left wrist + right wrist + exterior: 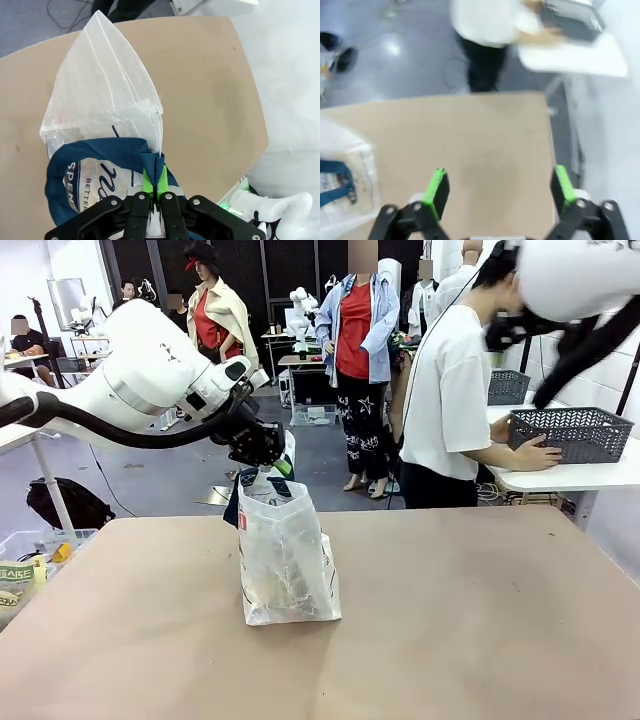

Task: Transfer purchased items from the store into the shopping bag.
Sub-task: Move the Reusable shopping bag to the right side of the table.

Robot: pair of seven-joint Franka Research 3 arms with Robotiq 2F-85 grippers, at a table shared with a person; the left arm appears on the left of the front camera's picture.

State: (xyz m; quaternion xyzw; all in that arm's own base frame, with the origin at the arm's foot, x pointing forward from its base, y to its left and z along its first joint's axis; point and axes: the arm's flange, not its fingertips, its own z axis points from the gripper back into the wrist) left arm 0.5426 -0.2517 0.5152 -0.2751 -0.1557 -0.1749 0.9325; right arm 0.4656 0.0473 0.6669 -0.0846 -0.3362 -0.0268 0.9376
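Observation:
The shopping bag (287, 558), translucent white with dark blue straps, stands upright on the brown table left of the middle. My left gripper (266, 452) hangs over its top, shut on a blue strap handle (150, 162); in the left wrist view the green pads (148, 181) pinch the strap. High over the table's right half, my right gripper (500, 190) stands open with nothing between its fingers. The store (572, 432), a dark grey lattice basket, sits on a white side table at the far right, and a person's hand (538, 454) rests on it. I cannot make out any purchased items.
The person (448, 390) stands beyond the table's far right corner, turned to the side table (570, 478). A clear bin with packets (28, 565) sits off the table's left edge. The brown tabletop (470, 610) right of the bag is bare.

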